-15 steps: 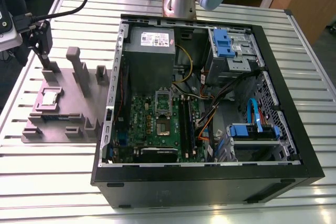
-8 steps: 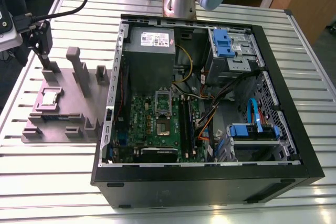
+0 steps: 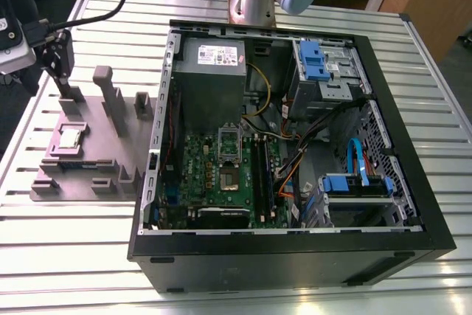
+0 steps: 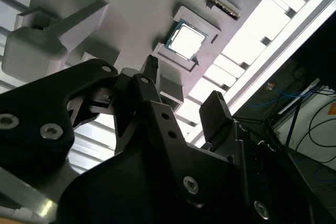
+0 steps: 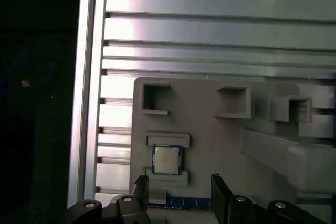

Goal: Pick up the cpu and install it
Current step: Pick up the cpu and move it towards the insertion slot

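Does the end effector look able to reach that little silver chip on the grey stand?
Probably yes. The cpu lies bare in its recess on the grey stand, nothing covering it, and the end effector hangs open above it.

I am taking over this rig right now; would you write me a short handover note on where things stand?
Gripper: open and empty, hovering over the grey fixture, close to the cpu but not touching it.
Cpu: lies flat in its recess on the fixture, on the exterior view's left of the open computer case.
Socket: on the green board inside the case, looks empty.
Done: the gripper is at the cpu.
Left: the pick-up and the install, both not yet done.
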Tool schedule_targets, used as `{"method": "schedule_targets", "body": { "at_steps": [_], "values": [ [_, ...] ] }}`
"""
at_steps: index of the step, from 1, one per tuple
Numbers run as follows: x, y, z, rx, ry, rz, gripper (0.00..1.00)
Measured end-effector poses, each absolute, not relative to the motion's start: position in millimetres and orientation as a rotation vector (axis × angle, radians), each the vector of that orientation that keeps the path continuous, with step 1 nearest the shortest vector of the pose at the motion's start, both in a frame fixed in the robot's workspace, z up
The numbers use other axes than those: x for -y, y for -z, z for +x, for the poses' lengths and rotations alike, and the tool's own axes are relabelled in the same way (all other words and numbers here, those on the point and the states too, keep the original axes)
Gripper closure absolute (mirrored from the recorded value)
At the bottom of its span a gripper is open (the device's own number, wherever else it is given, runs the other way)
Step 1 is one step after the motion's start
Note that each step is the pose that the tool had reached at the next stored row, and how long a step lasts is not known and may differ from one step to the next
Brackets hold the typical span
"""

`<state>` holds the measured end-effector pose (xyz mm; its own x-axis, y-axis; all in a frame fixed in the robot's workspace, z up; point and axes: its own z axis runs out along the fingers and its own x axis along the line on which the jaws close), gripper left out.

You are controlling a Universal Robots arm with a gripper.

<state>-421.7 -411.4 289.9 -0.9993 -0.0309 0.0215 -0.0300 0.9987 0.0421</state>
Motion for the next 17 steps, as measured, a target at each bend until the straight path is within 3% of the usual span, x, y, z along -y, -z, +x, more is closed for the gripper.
{"method": "schedule_targets", "body": {
  "at_steps": [17],
  "values": [
    [412.7,-281.8,-421.6,3.118,0.065,0.051,0.41]
  ]
}}
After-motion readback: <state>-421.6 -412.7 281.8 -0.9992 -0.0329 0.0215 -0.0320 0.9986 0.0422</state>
